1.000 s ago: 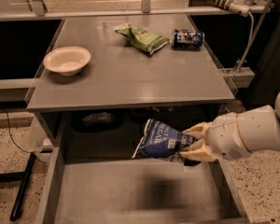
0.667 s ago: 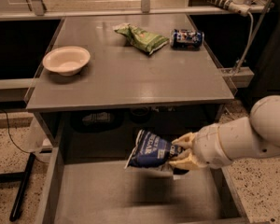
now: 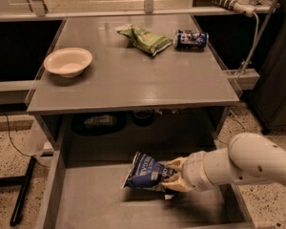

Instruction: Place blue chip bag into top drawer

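The blue chip bag (image 3: 146, 172) is a crinkled dark blue foil bag with white lettering. It is inside the open top drawer (image 3: 86, 205), low over its flat grey bottom near the middle; I cannot tell if it touches. My gripper (image 3: 173, 174) reaches in from the right on a white arm and is shut on the bag's right end, with tan fingers (image 3: 175, 164) above and below it.
On the tabletop (image 3: 133, 75) above the drawer stand a cream bowl (image 3: 67, 61) at the left, a green chip bag (image 3: 145, 38) and a small blue drink can (image 3: 191, 39) at the back right. The drawer's side walls (image 3: 52, 185) flank the bag.
The gripper has carried the blue chip bag leftward and down, deeper into the drawer. The arm has lowered with it.
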Available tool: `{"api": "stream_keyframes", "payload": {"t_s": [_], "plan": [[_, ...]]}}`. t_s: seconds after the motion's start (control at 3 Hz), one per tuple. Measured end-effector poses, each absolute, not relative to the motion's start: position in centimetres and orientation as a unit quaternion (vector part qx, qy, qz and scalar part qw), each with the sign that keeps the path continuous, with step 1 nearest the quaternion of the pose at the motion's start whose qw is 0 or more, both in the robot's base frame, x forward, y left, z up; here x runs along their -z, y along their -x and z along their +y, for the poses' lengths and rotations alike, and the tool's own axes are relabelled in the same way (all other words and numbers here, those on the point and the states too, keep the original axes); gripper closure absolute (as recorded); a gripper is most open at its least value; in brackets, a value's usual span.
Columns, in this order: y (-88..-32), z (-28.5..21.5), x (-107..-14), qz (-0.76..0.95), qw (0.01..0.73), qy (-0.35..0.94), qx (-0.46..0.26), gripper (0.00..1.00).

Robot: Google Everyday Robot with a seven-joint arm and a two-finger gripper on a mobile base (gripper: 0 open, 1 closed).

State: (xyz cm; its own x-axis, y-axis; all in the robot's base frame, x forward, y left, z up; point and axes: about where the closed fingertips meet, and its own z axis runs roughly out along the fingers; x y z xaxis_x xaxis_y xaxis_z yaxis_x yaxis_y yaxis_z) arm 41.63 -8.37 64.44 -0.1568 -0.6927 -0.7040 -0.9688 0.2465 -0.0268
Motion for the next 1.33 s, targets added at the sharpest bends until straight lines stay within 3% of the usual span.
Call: {"api": "stream_keyframes", "payload": {"t_s": [0.67, 1.33], "plan": [[-42.39, -7.33, -63.10, 0.731, 0.310, 0.568, -0.217, 1.00], [-42.39, -7.33, -63.10, 0.731, 0.310, 0.568, -0.217, 0.59]]}}
